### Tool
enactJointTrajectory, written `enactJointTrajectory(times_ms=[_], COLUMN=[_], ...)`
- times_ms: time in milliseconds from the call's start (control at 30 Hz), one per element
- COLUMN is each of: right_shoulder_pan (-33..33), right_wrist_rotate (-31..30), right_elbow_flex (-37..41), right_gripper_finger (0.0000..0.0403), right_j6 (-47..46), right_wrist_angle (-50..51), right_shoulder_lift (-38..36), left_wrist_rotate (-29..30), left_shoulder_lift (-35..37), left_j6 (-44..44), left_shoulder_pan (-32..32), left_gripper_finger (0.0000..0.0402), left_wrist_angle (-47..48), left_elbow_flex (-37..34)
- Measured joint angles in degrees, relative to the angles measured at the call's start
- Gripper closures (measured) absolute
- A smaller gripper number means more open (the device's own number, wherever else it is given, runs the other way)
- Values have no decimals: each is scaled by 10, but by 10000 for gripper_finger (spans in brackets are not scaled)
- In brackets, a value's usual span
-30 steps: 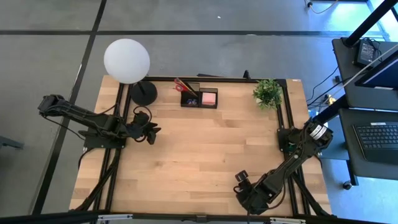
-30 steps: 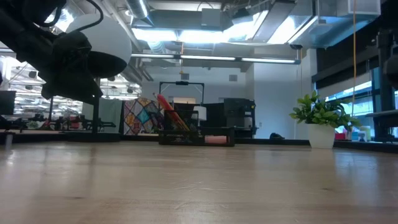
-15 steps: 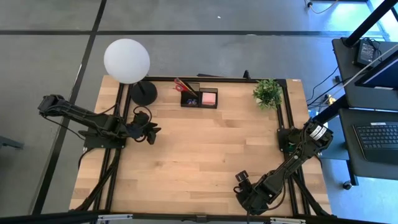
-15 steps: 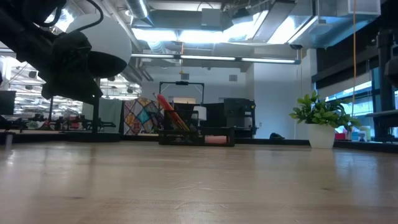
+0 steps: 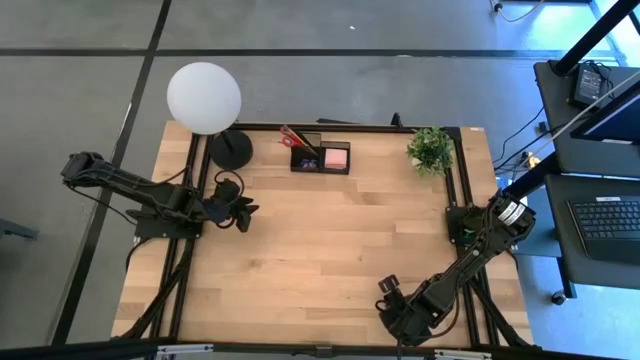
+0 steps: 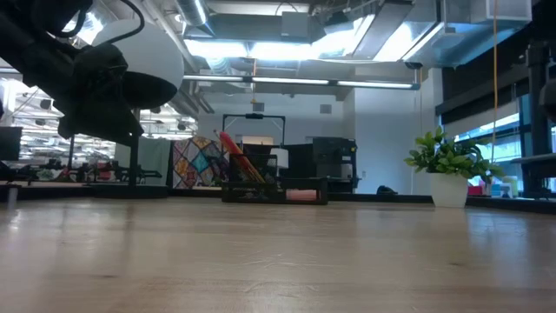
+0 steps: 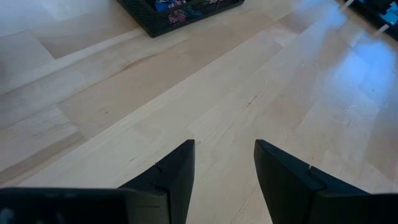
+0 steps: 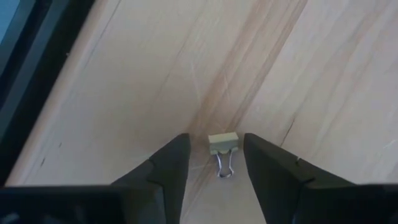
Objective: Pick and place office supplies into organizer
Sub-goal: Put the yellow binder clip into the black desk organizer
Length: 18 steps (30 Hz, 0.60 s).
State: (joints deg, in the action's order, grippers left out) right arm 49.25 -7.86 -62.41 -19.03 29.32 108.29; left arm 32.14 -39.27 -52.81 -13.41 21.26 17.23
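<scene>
Organizer [image 5: 320, 157] holds scissors [image 5: 293, 136] — pink pad [image 5: 336, 157].

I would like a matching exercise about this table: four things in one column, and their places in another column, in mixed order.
Things:
1. binder clip
2. sticky notes
3. plant
4. lamp base

Places:
A. far right corner of the table
B. inside the organizer
C. between the open fingers of the right gripper, on the wood
D. far edge, left of the organizer

Pairs: 1-C, 2-B, 3-A, 4-D
</scene>
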Motion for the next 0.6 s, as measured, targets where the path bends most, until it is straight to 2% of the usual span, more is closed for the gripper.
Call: enactJointTrajectory(times_ms=[600], right_shoulder_pan=[0], right_wrist_rotate=[1], right_elbow_flex=[0], right_gripper_finger=[328], right_j6=[-3], right_wrist_angle=[-2], right_shoulder_lift=[0], left_wrist_rotate=[0], left_shoulder_lift=[0], left_j6=[0], left_shoulder_pan=[0], left_gripper_finger=[242], left_wrist_angle=[0], left_elbow_flex=[0])
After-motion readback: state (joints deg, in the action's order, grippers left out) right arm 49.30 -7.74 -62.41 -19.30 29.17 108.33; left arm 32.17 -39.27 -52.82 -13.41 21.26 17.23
